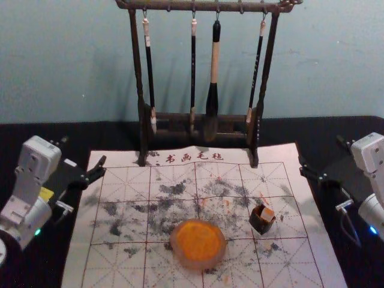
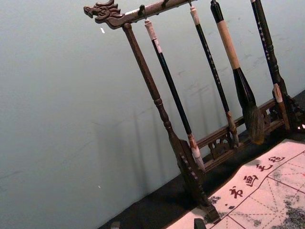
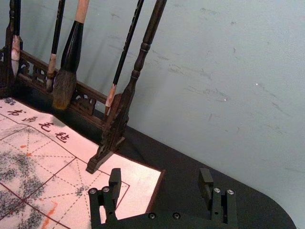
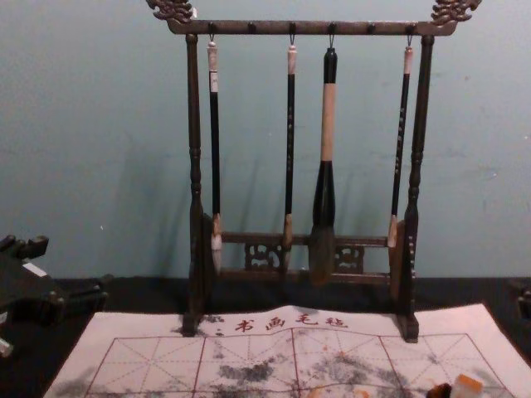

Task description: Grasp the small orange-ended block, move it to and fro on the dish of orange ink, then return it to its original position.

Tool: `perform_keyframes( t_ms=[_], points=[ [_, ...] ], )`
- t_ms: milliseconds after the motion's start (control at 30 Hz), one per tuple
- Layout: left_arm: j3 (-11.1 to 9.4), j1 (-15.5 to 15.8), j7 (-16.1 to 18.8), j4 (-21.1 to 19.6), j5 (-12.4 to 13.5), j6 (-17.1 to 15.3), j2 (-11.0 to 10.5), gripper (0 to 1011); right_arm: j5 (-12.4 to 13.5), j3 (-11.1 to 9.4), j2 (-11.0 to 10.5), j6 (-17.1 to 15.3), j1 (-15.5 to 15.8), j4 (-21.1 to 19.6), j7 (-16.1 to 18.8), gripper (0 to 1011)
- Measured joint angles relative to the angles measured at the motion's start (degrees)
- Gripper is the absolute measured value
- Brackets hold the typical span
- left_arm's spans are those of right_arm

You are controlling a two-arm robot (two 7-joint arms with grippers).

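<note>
The small orange-ended block (image 1: 267, 214) rests in or against a small dark holder (image 1: 259, 225) on the felt mat, right of centre; which of the two I cannot tell. In the chest view the block (image 4: 467, 386) shows its orange top at the lower right. Left of the holder sits the round dish of orange ink (image 1: 198, 243). My left gripper (image 1: 83, 151), also in its wrist view (image 2: 157, 224), is open beyond the mat's left edge. Over on the right side, my right gripper (image 1: 322, 151) is open and holds nothing, as its wrist view (image 3: 159, 179) confirms.
A dark wooden rack (image 1: 264, 78) with several hanging brushes stands at the back of the mat (image 1: 120, 264), in front of the wall. Grey ink stains mark the mat. Black table surface (image 1: 36, 132) surrounds it.
</note>
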State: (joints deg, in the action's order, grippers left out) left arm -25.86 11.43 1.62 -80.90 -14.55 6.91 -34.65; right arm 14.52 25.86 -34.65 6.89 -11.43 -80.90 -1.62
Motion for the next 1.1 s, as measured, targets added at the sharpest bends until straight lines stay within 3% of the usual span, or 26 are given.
perform_keyframes(
  t_ms=[1100],
  points=[
    [0.0,0.0,0.0,0.0,0.0,0.0,0.0,1001,0.03,0.0,0.0,0.01,0.0,0.0,0.0,1000]
  ],
)
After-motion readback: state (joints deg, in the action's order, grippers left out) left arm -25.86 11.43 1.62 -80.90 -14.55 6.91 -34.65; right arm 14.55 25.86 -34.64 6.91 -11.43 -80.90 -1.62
